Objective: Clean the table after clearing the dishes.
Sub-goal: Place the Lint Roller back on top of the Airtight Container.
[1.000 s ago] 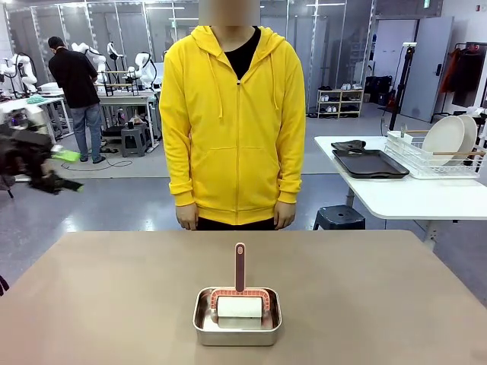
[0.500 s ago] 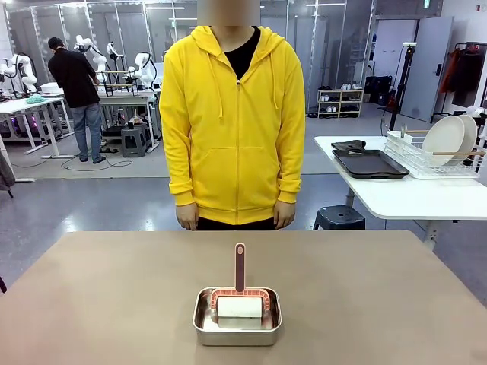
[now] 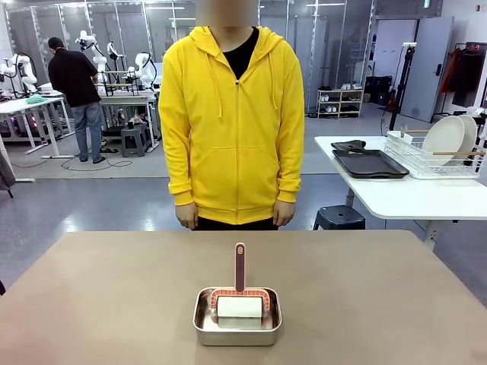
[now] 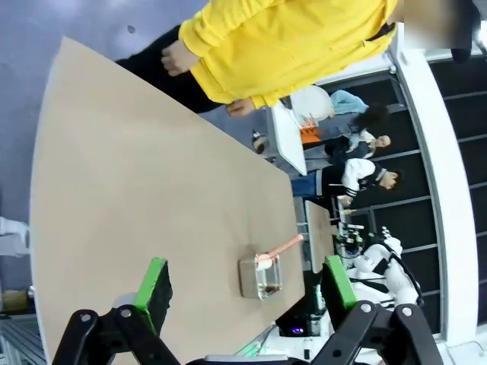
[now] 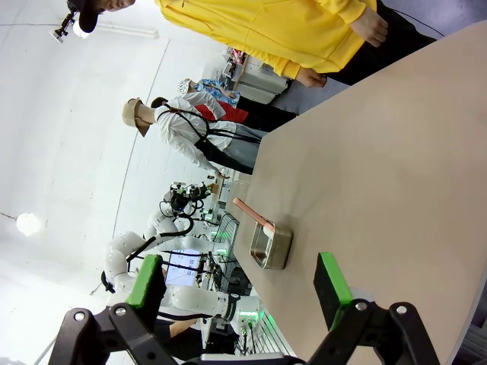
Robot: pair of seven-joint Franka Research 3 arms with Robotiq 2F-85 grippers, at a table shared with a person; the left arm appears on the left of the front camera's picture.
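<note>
The brown table (image 3: 114,289) carries a small steel pan (image 3: 237,325) near its front middle. In the pan lies a white lint roller with a pinkish handle (image 3: 240,268). The dishes, white plates (image 3: 445,138), stand in a wire rack on the white side table at the right, beside dark trays (image 3: 370,163). My left gripper (image 4: 245,285) hangs open high above the table (image 4: 137,175), the pan (image 4: 260,275) far below between its fingers. My right gripper (image 5: 238,287) is open too, above the table (image 5: 380,152) and away from the pan (image 5: 272,245).
A person in a yellow hoodie (image 3: 232,122) stands at the table's far edge with both hands down. The white side table (image 3: 411,198) and a dark stool (image 3: 339,217) stand behind at the right. Another person stands far back at the left.
A second ago my left gripper showed blurred at the left edge of the front view; it has since left that view. The pan, roller and person have not moved.
</note>
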